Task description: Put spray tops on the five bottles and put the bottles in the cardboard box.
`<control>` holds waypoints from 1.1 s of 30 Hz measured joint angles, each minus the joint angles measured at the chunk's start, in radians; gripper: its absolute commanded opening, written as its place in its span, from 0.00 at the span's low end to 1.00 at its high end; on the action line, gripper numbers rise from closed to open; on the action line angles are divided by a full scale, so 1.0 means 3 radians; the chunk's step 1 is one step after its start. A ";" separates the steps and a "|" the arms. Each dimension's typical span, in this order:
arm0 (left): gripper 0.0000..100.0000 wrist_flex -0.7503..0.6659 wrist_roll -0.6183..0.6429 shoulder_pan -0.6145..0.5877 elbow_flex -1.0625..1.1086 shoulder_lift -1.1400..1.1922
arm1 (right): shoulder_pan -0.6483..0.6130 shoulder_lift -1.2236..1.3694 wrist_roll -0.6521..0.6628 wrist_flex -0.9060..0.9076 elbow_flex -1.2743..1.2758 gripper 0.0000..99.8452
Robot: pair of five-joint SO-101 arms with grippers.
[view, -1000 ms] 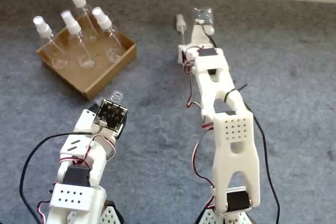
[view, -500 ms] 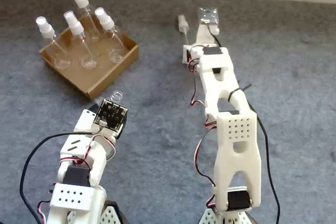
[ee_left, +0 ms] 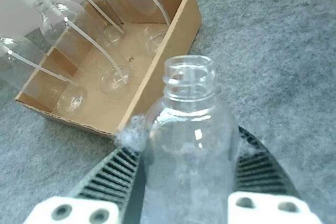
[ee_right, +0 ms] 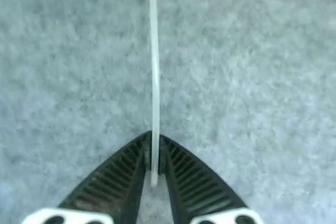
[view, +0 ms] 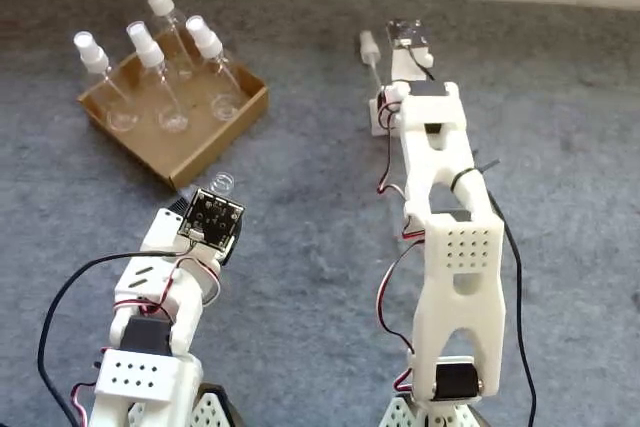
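Most of the job looks finished: four capped bottles point(view: 160, 82) stand leaning in the cardboard box point(view: 222, 143), each with a spray top fitted and a tube reaching down inside. What remains, by my reading, is one bottle and one top.

The open bottle point(ee_left: 190, 129) sits upright in the left pincer point(ee_left: 186, 148), whose ribbed fingers point(ee_left: 113, 174) press against its clear body on both sides; its threaded neck is bare. In the high view its rim point(view: 222, 184) shows just beside the near corner of the box, not in it.

The right pincer point(ee_right: 155, 137) is closed almost completely on the thin tube of the last spray top point(ee_right: 154, 77), gripping it near the tube's end, with the tube running straight out from the tips. From above, the white head of that top point(view: 370, 45) sits beyond the outstretched right arm, well apart from the open bottle across the grey worktop point(view: 320, 197).

So the top has to be brought to the neck, seated, and the bottle then boxed.
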 measured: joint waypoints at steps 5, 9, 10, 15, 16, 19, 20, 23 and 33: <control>0.06 0.0000 0.0000 0.0000 0.0000 0.0000 | 0.0015 -0.0189 0.0010 0.0363 0.0066 0.00; 0.06 0.0000 0.0000 0.0000 0.0000 0.0000 | 0.0031 -0.0343 0.0205 0.0783 0.0087 0.00; 0.06 0.0000 0.0000 0.0000 0.0000 0.0000 | 0.0031 -0.0363 0.0307 0.0895 0.0087 0.00; 0.06 0.0000 0.0000 0.0000 0.0000 0.0000 | 0.0031 -0.0460 0.0644 0.1335 0.0092 0.00; 0.06 0.0000 0.0000 0.0000 0.0000 0.0000 | 0.0031 -0.0486 0.0660 0.1381 0.0092 0.00; 0.06 0.0000 0.0000 0.0000 0.0000 0.0000 | 0.0056 -0.0593 0.0680 0.1412 0.0092 0.01; 0.06 0.0000 0.0000 0.0000 0.0000 0.0000 | 0.0072 -0.0639 0.0680 0.1412 0.0092 0.01; 0.06 0.0000 0.0000 0.0000 0.0000 0.0000 | 0.0118 -0.0752 0.0680 0.1274 0.0092 0.01; 0.06 0.0000 0.0000 0.0000 0.0000 0.0000 | 0.0113 -0.0859 0.0701 0.0614 0.0092 0.10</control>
